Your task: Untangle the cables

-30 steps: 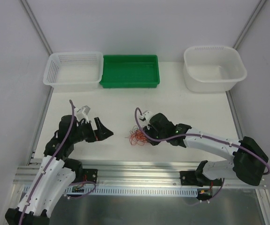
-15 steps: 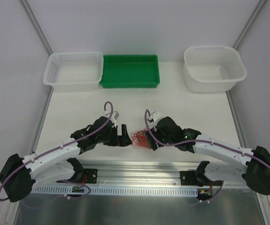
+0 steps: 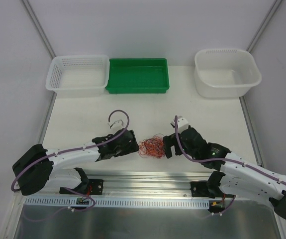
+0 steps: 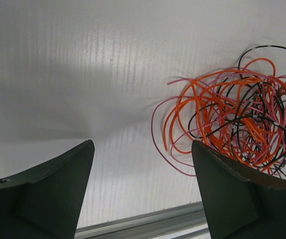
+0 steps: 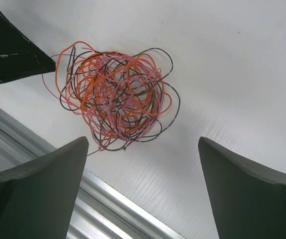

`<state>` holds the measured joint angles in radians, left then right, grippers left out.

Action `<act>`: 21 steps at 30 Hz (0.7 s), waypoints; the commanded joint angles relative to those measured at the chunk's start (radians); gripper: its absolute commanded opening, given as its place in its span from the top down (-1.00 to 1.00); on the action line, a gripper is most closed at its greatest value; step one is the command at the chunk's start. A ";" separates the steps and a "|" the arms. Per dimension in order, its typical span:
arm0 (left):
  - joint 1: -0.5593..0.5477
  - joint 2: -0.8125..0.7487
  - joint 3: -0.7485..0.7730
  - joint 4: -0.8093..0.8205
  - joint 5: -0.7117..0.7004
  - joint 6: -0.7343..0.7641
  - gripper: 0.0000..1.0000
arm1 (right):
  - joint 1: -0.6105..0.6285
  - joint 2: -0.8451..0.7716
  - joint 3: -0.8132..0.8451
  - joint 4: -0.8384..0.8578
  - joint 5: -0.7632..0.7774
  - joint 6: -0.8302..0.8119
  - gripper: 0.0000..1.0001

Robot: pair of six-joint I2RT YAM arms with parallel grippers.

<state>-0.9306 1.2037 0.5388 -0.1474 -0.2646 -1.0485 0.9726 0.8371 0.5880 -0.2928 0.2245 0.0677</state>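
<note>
The cables (image 3: 151, 148) lie as a fist-sized tangle of orange, pink and black wires on the white table, close to its near edge. My left gripper (image 3: 134, 142) sits just left of the tangle with its jaws open. In the left wrist view the cables (image 4: 237, 117) spread ahead and to the right of the left gripper (image 4: 143, 144); its right finger (image 4: 242, 194) covers the tangle's lower edge. My right gripper (image 3: 166, 148) stands open just right of the tangle. In the right wrist view the cables (image 5: 115, 99) lie free ahead of the right gripper (image 5: 143, 140).
Along the table's far edge stand a white mesh basket (image 3: 78, 74), a green tray (image 3: 138, 74) and a white tub (image 3: 227, 72). An aluminium rail (image 3: 147, 175) runs along the near edge, right below the tangle and both grippers.
My right gripper has opened, let go of the tangle and drawn back to the right. My left arm has swung in from the left up to the tangle.
</note>
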 commanded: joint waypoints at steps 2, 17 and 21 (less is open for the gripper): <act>-0.030 0.063 0.067 0.017 -0.119 -0.099 -0.53 | 0.005 -0.003 -0.013 -0.003 0.056 0.041 -0.99; -0.096 0.189 0.119 0.017 -0.128 -0.145 0.10 | 0.014 0.075 -0.040 0.159 -0.016 0.109 -0.99; -0.114 0.221 0.130 0.017 -0.128 -0.148 0.35 | 0.015 0.131 -0.043 0.208 -0.022 0.132 -0.99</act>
<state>-1.0279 1.4067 0.6365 -0.1356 -0.3725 -1.1748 0.9817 0.9379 0.5529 -0.1776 0.2195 0.1593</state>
